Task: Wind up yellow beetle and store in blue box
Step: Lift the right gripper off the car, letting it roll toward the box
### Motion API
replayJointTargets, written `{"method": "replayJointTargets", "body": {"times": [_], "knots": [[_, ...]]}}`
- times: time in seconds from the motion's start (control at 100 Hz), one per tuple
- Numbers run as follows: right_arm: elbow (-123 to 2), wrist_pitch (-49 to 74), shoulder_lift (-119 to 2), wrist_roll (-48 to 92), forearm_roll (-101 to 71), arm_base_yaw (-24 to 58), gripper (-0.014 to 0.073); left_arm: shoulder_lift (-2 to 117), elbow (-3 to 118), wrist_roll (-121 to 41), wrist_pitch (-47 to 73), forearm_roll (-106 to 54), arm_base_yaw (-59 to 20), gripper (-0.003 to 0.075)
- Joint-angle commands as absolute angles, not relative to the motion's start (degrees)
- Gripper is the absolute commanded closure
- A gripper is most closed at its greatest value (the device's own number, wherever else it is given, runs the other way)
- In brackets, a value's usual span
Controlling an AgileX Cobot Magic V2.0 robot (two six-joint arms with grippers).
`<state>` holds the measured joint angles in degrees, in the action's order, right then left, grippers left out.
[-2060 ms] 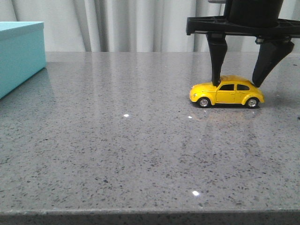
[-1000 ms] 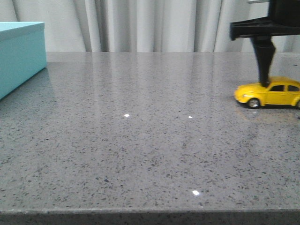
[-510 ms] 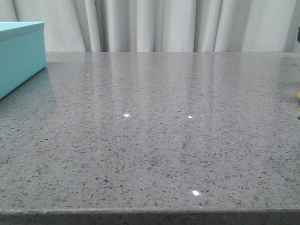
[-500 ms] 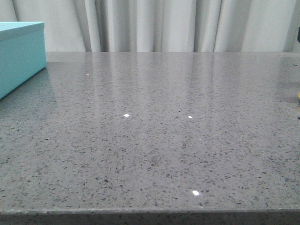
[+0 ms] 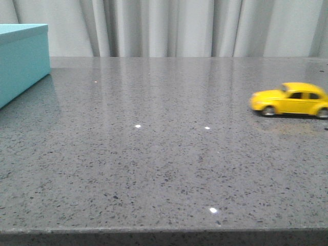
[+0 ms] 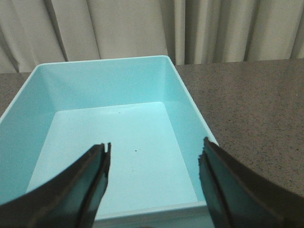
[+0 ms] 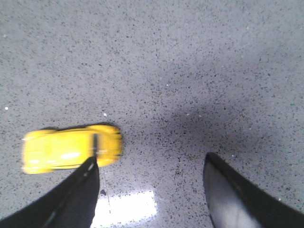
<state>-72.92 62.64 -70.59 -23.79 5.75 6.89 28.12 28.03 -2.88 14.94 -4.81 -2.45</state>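
Observation:
The yellow beetle stands on its wheels on the grey table at the far right of the front view, nose to the left, slightly blurred. In the right wrist view the yellow beetle lies beside one finger, outside the jaws. My right gripper is open and empty above the table; it does not show in the front view. The blue box stands at the far left. My left gripper is open and empty over the blue box, which is open and holds nothing.
Grey speckled stone table with its front edge near the camera. Pale curtains hang behind the table.
The right gripper pulled the beetle rightward out of the front view, then let go. The beetle is now back in view, rolling left, with no gripper over it.

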Motion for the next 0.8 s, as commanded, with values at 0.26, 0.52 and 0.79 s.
{"method": "replayJointTargets", "body": {"times": [0.26, 0.52, 0.79], "knots": [[-74.2, 60.8, -65.7, -22.5, 5.6, 6.9, 0.0116, 28.6, 30.2, -2.8, 9.1, -5.0, -2.9, 0.031], [-74.2, 60.7, -65.7, -21.6, 4.0, 6.9, 0.0116, 28.6, 30.3, -2.8, 9.5, -5.0, -2.9, 0.0311], [-74.2, 60.6, -65.7, -21.3, 3.2, 6.9, 0.0116, 34.0, 36.7, -7.2, 18.1, -5.0, -2.9, 0.031]]}}
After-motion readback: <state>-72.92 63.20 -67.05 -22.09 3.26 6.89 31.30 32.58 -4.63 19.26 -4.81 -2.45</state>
